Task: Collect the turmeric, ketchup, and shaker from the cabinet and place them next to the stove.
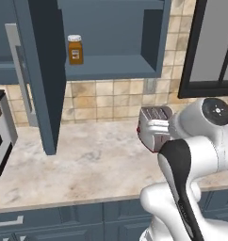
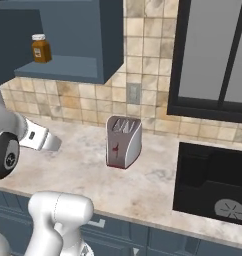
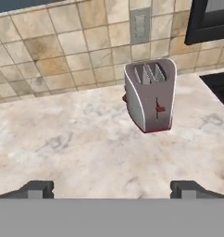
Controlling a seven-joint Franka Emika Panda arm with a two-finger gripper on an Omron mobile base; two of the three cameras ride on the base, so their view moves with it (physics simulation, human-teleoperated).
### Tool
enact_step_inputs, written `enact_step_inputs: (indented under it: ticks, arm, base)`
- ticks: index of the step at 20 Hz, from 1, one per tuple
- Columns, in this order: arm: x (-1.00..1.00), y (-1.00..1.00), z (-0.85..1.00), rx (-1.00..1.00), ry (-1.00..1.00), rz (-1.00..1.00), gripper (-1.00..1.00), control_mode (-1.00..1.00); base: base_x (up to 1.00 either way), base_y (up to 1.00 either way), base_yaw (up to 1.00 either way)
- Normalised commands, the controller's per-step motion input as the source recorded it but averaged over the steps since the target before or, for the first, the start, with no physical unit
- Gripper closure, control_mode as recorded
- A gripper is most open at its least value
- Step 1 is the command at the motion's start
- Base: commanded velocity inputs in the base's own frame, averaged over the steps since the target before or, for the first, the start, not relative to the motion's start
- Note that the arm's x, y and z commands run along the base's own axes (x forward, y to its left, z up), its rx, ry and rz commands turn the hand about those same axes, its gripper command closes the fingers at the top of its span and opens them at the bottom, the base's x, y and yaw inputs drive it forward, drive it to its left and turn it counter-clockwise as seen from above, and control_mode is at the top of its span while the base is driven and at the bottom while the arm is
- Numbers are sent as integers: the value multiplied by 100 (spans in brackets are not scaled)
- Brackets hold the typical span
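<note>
The turmeric (image 1: 75, 49) (image 2: 40, 48), an orange-brown jar with a white lid, stands upright on the lower shelf of the cabinet (image 1: 111, 66) (image 2: 73, 67), whose door (image 1: 40, 70) is swung open. My gripper (image 3: 112, 190) hovers low over the marble counter (image 3: 77, 148), well below and to the right of the jar. It is open, its fingertips (image 3: 37, 189) wide apart with nothing between them, and it points toward the toaster. The ketchup, the shaker and the stove are out of view.
A steel toaster (image 1: 151, 127) (image 2: 123, 141) (image 3: 151, 95) stands on the counter by the tiled wall. A black sink (image 2: 213, 180) lies to its right under a dark window (image 2: 213, 55). A coffee machine (image 1: 0, 136) sits at the far left.
</note>
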Motion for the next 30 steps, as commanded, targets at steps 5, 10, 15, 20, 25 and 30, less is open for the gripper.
enact_step_inputs:
  ticks: [5, 10, 15, 20, 25, 30]
  arm:
    - [12, 12, 42, 0, -20, 21, -100, -100]
    - [13, 30, 63, 0, -15, 11, -100, -100]
    - [33, 37, 69, 0, -16, 7, -100, -100]
    - [53, 30, 58, -1, -14, 5, -100, -100]
    - [45, 8, 31, -3, -7, 4, -100, -100]
    - [23, 1, 20, -3, -5, 1, -100, -100]
  base:
    - [0, 0, 0]
    - [0, 0, 0]
    - [0, 0, 0]
    - [0, 0, 0]
    - [0, 0, 0]
    - [0, 0, 0]
